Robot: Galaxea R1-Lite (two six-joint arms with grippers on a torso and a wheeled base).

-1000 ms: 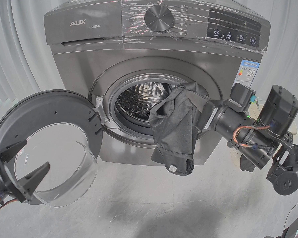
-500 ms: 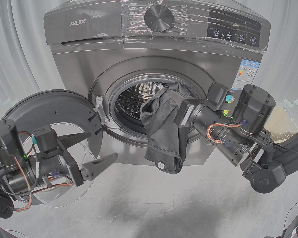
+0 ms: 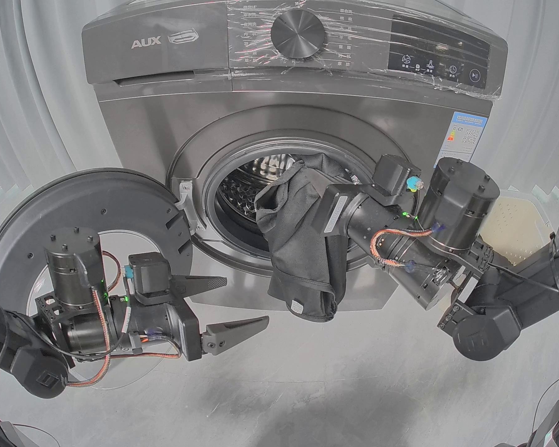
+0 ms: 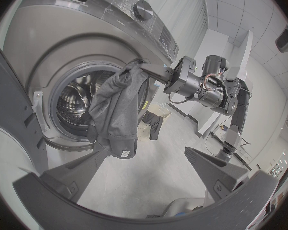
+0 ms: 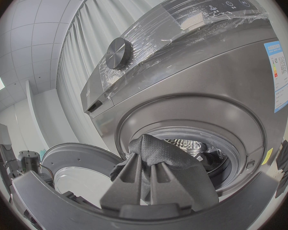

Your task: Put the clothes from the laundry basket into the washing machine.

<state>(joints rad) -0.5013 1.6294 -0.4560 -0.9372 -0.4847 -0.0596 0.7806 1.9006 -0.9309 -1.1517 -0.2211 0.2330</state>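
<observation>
1. Dark grey cloth, one garment [image 3: 298,231], hung from the right gripper [image 5: 148,163], whose two fingers were pinched close together on its upper fold.
2. The garment hung in front of the mouth of the drum [image 3: 261,181]. Its top was level with the upper part of the opening, and its labelled lower hem drooped past the door ring, off the floor.
3. The washing machine [image 3: 168,113] stood with its round door [image 3: 87,200] swung fully open to the robot's left.
4. The left gripper [image 3: 245,299] hung low in front of that door, well above the floor and to the left of the garment. Its fingers were spread wide and held nothing.
5. The cream laundry basket [image 3: 518,225] stood on the floor beside the machine's right side, behind the right arm. In the left wrist view a second dark garment [image 4: 152,122] was draped over its rim.
6. Clear plastic film [image 3: 354,32] covered the control panel around the dial [image 3: 297,33].
</observation>
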